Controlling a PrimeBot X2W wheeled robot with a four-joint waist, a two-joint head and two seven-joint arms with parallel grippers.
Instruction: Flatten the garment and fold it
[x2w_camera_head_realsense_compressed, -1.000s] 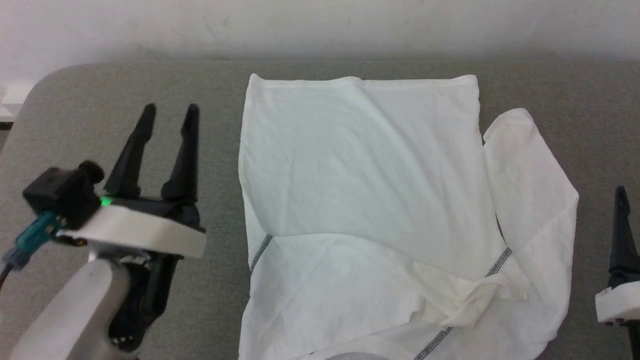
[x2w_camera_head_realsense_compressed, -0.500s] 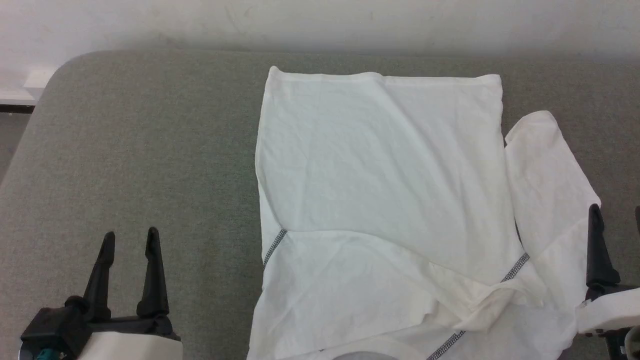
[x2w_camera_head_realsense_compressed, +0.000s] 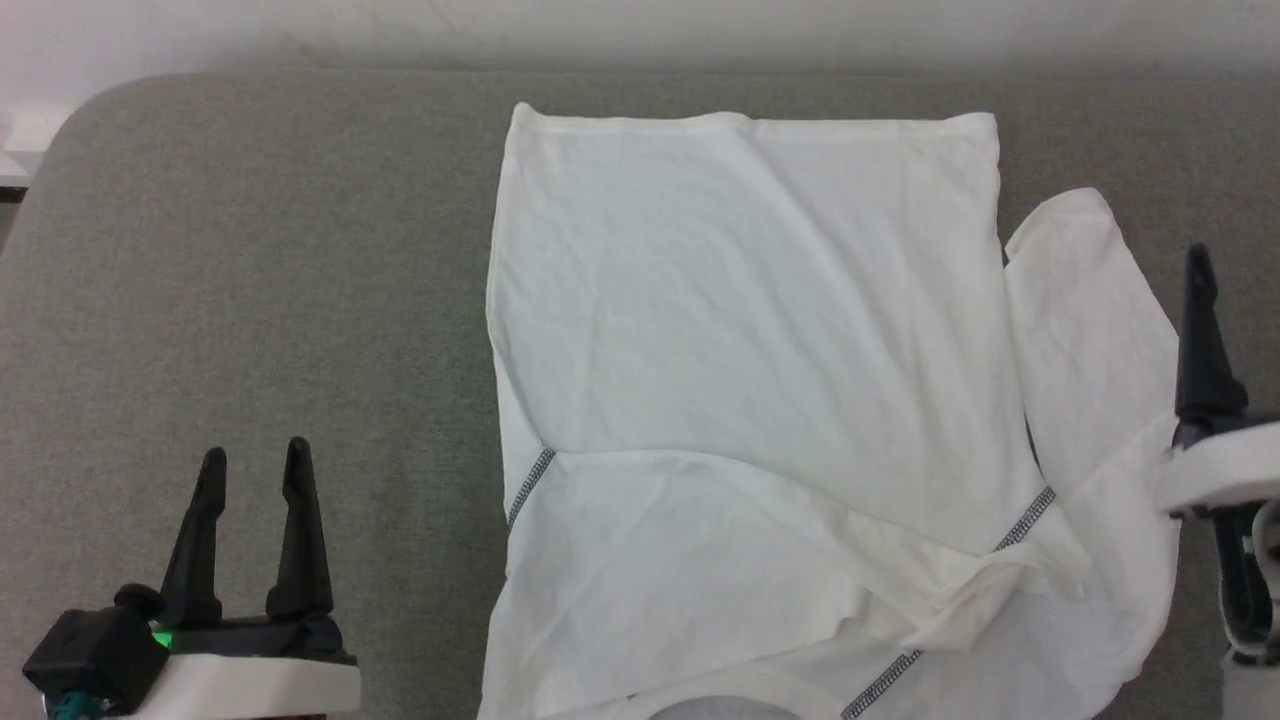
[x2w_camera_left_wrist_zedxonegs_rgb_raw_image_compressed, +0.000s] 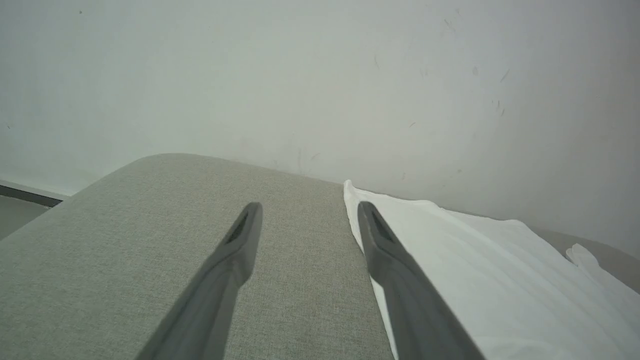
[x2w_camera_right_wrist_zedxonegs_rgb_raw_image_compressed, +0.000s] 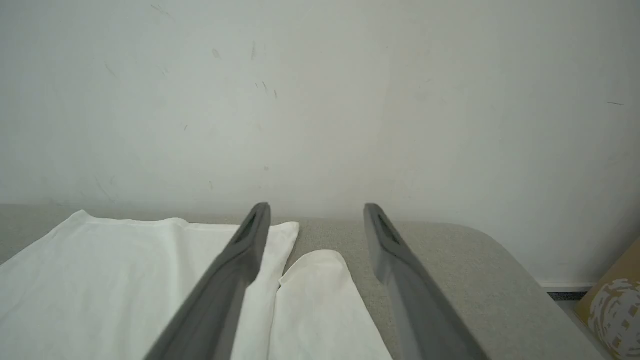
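Garment (x2w_camera_head_realsense_compressed: 740, 330) runs off the bottom edge (collar (x2w_camera_head_realsense_compressed: 770, 692), seemingly).

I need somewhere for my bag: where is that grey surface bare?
Widest bare patch: the grey surface left of the garment, beyond the left claw. A narrow strip runs between hem and wall. Crowded on the right: sleeve and right claw.

My left gripper (x2w_camera_left_wrist_zedxonegs_rgb_raw_image_compressed: 309, 206) holds its two dark fingers spread apart, and the grey fabric surface (x2w_camera_left_wrist_zedxonegs_rgb_raw_image_compressed: 125, 240) shows between them. The white garment (x2w_camera_left_wrist_zedxonegs_rgb_raw_image_compressed: 475, 280) lies flat on this surface. The gripper is just left of the garment, and one finger crosses the garment's left edge; I cannot tell if it touches. Behind the garment stands a pale wall (x2w_camera_left_wrist_zedxonegs_rgb_raw_image_compressed: 320, 75) with small marks.
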